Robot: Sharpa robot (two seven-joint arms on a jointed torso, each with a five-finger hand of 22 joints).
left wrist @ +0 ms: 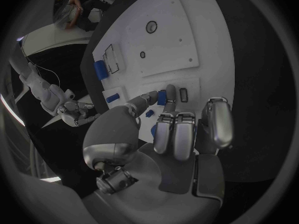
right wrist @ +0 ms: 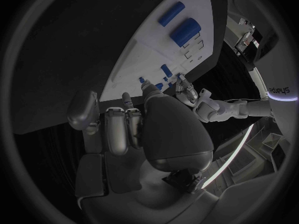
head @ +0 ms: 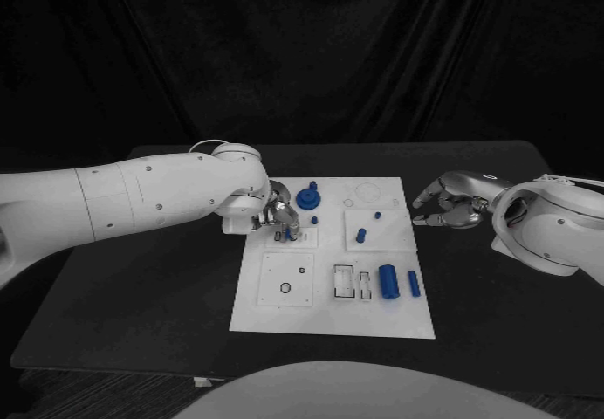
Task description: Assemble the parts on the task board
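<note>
Table (head: 151,288): black, matte top, rounded far corners, fills most of the head view. Near edge visible low in the picture; below it a strip of dark floor (head: 113,388), streaked or grained, with a small pale scrap (head: 202,381) lying on it just off the table's near edge.

Backdrop: black curtain (head: 315,61) hangs behind the table across the whole width, in soft vertical folds. No seam or opening can be made out.

Light: dim and even from above, faint sheen on the table top, no hard shadows. Curtain takes almost no light.

Right wrist view: a thin bright curved strip (right wrist: 233,154) glows at the rim of the circle; what it is, cannot tell.
</note>
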